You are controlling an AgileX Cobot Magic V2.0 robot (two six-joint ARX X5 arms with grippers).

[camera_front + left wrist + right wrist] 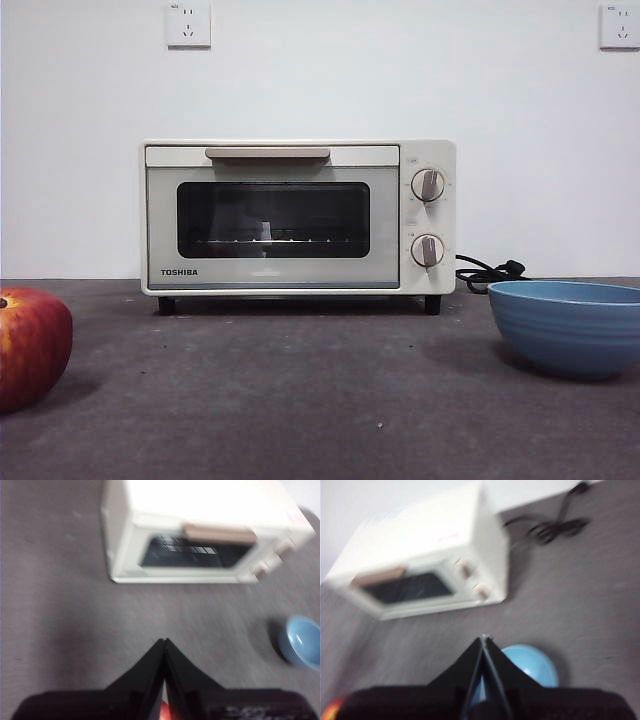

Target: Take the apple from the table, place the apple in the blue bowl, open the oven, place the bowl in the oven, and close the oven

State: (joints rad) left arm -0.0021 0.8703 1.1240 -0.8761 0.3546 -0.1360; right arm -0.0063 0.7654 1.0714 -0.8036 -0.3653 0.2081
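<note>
The red apple (30,348) rests on the dark grey table (300,400) at the near left. A blue bowl (568,325) stands empty at the right. The cream oven (298,217) sits at the back centre with its door closed. My left gripper (164,641) hovers high above the table, jaws shut and empty; a sliver of the apple (165,711) shows beneath it. My right gripper (483,638) is also high, shut and empty, above the bowl (532,666). Neither arm shows in the front view.
The oven's black cord (485,273) lies coiled behind the bowl at the back right. Two wall sockets (188,24) sit high on the white wall. Bare table stretches between apple and bowl in front of the oven.
</note>
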